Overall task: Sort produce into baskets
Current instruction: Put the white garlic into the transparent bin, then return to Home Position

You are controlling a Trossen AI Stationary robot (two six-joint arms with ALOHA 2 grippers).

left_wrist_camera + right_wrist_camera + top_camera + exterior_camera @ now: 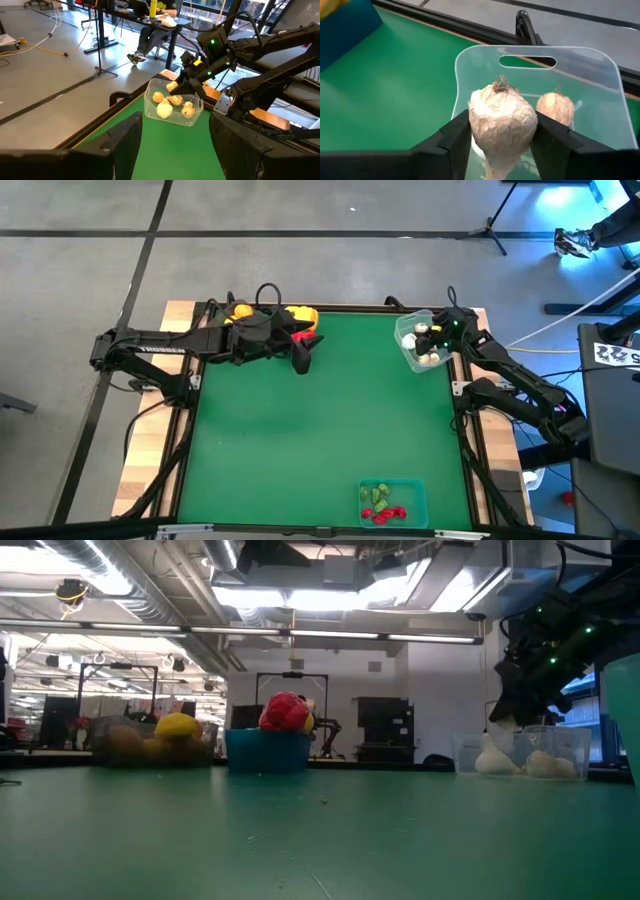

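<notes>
Garlic [502,122] above clear basket [590,95]

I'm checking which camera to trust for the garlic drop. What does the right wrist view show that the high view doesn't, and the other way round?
Only the right wrist view shows the grip itself: the right pincer shut on a garlic bulb, held above the clear bin, with another bulb lying inside.

Only the high view shows the whole table: the left pincer open near the far edge by the yellow fruit, and the teal bin of small red and green pieces at the near edge.

Both show the clear bin holding garlic and the green mat.
</notes>
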